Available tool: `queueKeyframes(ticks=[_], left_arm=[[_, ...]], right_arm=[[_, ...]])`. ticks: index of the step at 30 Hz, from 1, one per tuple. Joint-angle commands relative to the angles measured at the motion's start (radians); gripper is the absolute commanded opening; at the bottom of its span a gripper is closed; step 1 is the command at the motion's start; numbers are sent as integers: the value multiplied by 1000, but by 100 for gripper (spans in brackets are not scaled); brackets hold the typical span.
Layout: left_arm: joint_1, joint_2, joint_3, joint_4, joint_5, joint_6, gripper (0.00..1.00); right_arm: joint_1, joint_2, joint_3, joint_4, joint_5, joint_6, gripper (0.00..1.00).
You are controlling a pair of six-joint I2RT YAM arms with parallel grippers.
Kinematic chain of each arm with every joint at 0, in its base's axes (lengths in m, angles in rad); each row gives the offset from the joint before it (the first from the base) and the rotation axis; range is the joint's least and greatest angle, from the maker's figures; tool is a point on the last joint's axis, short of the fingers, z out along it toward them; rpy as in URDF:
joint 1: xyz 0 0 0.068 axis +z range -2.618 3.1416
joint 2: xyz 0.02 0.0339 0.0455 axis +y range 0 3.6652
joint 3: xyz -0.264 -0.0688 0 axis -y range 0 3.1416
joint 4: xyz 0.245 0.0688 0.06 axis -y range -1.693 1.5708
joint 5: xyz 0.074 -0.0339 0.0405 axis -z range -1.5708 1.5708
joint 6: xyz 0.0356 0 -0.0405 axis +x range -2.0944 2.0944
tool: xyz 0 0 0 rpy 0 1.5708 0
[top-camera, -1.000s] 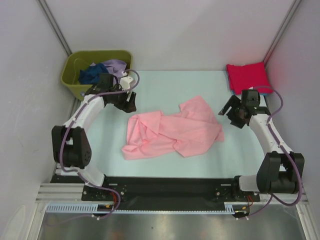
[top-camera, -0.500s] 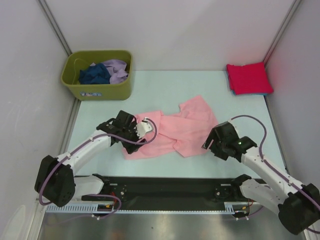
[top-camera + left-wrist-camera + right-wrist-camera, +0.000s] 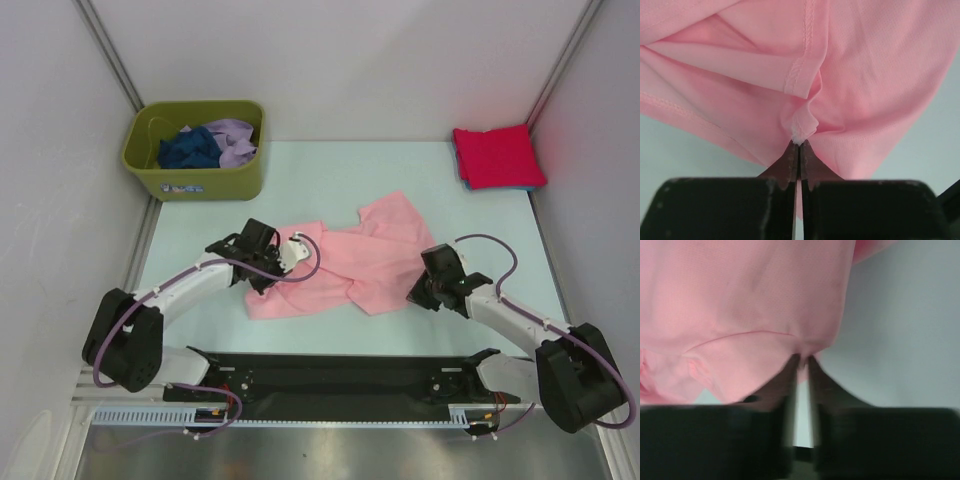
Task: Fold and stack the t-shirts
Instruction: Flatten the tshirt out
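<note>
A large light pink t-shirt [image 3: 345, 262] lies crumpled in the middle of the pale table [image 3: 330, 165]. My left gripper [image 3: 268, 283] is at its left part, shut on a small pucker of pink cloth [image 3: 802, 125] near a stitched hem. The tips of the left gripper [image 3: 799, 145] meet on that pucker. My right gripper [image 3: 414, 297] is at the shirt's lower right edge. In the right wrist view the right gripper [image 3: 801, 360] is shut on the pink shirt's edge [image 3: 805, 347]. A folded red t-shirt [image 3: 497, 155] rests on a light blue one [image 3: 469, 184] at the far right.
An olive-green bin [image 3: 205, 178] stands at the far left corner and holds a navy shirt [image 3: 188, 148] and a lavender shirt [image 3: 232, 138]. White walls close in the table on three sides. A black rail [image 3: 340, 372] runs along the near edge.
Both arms came down from the far side onto the pink shirt, and both grippers went from open to shut on its cloth. The shirt's right side is slightly drawn in.
</note>
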Motion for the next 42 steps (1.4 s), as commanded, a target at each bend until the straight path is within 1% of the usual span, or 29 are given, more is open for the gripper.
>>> queueKeyframes(ticks=[1, 2, 3, 5, 6, 8, 9, 10, 11, 12, 15, 16, 18, 19, 21, 23, 24, 26, 29, 32, 33, 34, 35, 36, 38, 39, 40, 41, 42], left_arm=[[12, -68, 22, -21, 40, 13, 0], [22, -98, 32, -30, 64, 10, 0], [38, -117, 68, -44, 86, 2, 0], [133, -152, 136, -109, 173, -19, 0], [221, -182, 221, -154, 277, -28, 0], [312, -204, 312, -195, 369, -44, 0], [385, -219, 393, -224, 449, -47, 0], [415, -227, 427, -237, 479, -57, 0], [443, -230, 459, -251, 508, -64, 0], [485, -239, 520, -272, 552, -68, 0], [576, -253, 642, -288, 604, -113, 0], [599, -255, 669, -283, 635, -149, 0], [656, -258, 755, -271, 654, -183, 0], [673, -256, 783, -266, 661, -211, 0], [729, -258, 846, -269, 687, -235, 0], [772, -259, 881, -281, 768, -272, 0], [803, -261, 912, -304, 796, -278, 0], [808, -281, 930, -326, 842, -275, 0], [808, -298, 909, -334, 881, -278, 0], [808, -286, 825, -231, 846, -349, 0], [809, -264, 793, -159, 815, -372, 0], [809, -247, 788, -125, 807, -405, 0], [805, -229, 792, -92, 801, -422, 0], [799, -182, 814, -24, 768, -457, 0], [770, -126, 860, 19, 706, -464, 0], [722, -100, 915, 50, 671, -464, 0], [699, -32, 949, 64, 617, -467, 0], [679, 9, 987, 73, 591, -479, 0], [649, 55, 1084, 79, 576, -502, 0]], right_arm=[[-26, 2, -7, 78, -29, -21, 5], [-47, -22, 18, 63, -26, -28, 0], [-61, -41, 37, 45, -26, -53, 0], [-99, -87, 90, -30, -22, -85, 0], [-162, -131, 156, -88, -32, -126, 0], [-252, -176, 227, -142, -107, -166, 0], [-347, -212, 306, -165, -139, -192, 0], [-387, -225, 345, -207, -201, -240, 0], [-417, -231, 395, -231, -221, -265, 0], [-476, -236, 490, -288, -253, -286, 0], [-521, -211, 655, -403, -295, -367, 0], [-532, -182, 771, -429, -313, -396, 0], [-535, -162, 879, -493, -328, -418, 0], [-538, -147, 966, -511, -328, -424, 0], [-541, -144, 1055, -555, -327, -435, 0], [-543, -138, 1176, -580, -336, -438, 0], [-543, -136, 1210, -598, -348, -437, 0], [-543, -138, 1281, -604, -374, -434, 0], [-543, -141, 1286, -603, -427, -417, 0], [-543, -127, 1247, -569, -437, -424, 0], [-543, -95, 1234, -534, -428, -424, 0], [-543, -72, 1237, -515, -431, -426, 0], [-543, -35, 1243, -494, -434, -421, 0], [-543, 34, 1262, -427, -442, -414, 0], [-543, 126, 1293, -345, -440, -380, 0], [-544, 172, 1324, -280, -436, -366, 0], [-547, 288, 1403, -253, -434, -357, 0], [-550, 344, 1466, -232, -428, -333, 0], [-555, 415, 1529, -209, -434, -314, 0]])
